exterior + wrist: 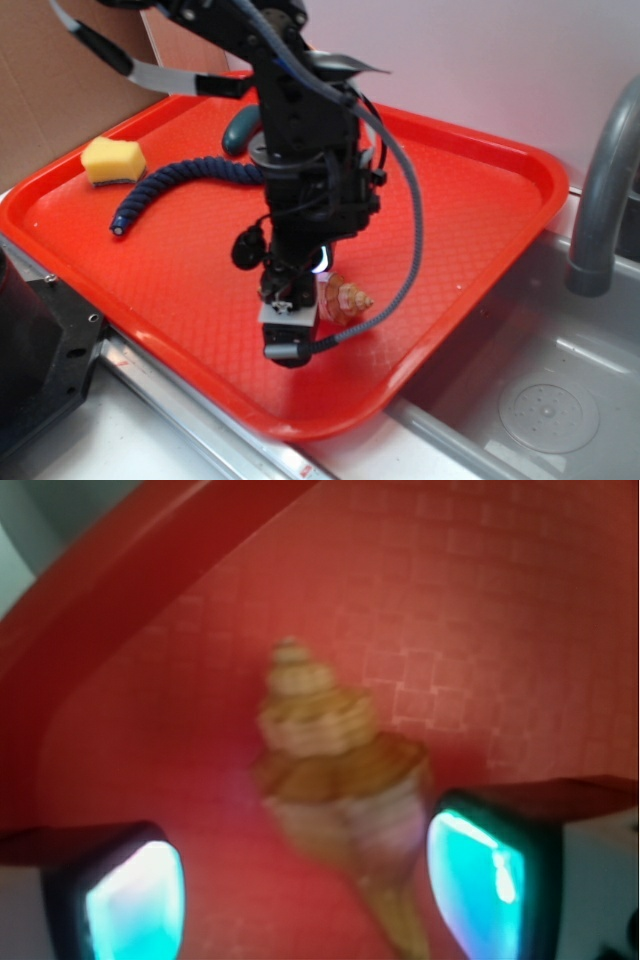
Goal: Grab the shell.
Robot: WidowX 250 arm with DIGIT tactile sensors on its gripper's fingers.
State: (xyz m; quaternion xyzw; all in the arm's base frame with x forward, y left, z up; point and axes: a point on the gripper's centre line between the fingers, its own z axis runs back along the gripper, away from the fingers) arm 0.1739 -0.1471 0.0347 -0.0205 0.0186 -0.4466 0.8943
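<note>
The tool (pixel 305 880) hangs low over the red tray (pixel 480 180), its fingers spread either side of the shell (pixel 335 770) — not yet pinching it.

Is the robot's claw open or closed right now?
Open. The gripper has its two fingers apart, with the shell lying between them on the tray, not squeezed.

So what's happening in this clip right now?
A robot arm is reaching down over a red tray to grab a small tan shell. The gripper is open, its jaws on either side of the shell and not yet closed on it. The shell lies on the tray near one corner. A yellow sponge and a dark blue rope sit farther back, untouched.
</note>
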